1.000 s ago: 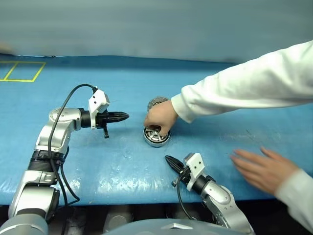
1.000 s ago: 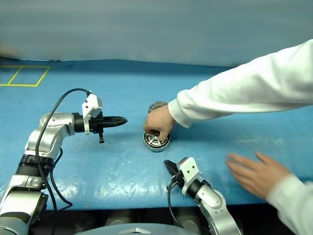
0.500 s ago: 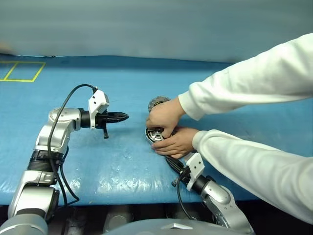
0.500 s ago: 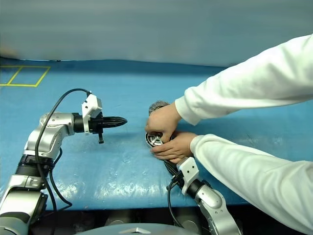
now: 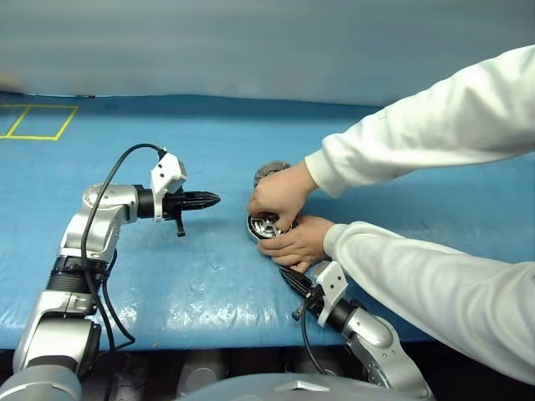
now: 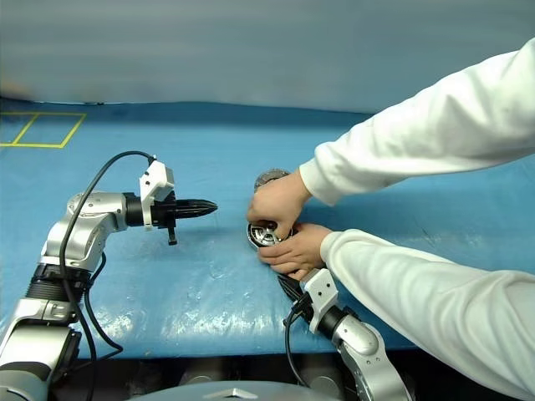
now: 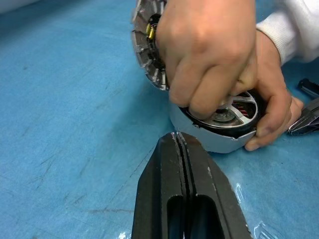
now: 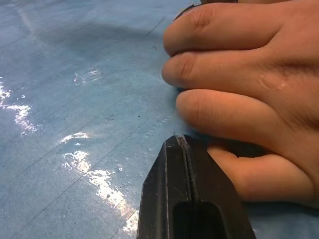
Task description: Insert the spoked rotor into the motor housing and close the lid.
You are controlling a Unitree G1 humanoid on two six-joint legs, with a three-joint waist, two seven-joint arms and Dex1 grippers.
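Blue table cover (image 5: 167,276); motor housing (image 7: 214,137) at centre holds spoked rotor (image 7: 234,112) under a person's hands (image 5: 280,196); both grippers clenched, empty.

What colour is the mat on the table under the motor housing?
Blue, a glossy sheet beneath the motor housing; clearest in the left wrist view.

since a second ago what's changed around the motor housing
The person's second hand, which lay flat on the table off to the right, has come in and now cups the motor housing. The first hand stays on top, pressing the spoked rotor into it. The lid stays open. Both the left gripper and right gripper stayed shut and still.
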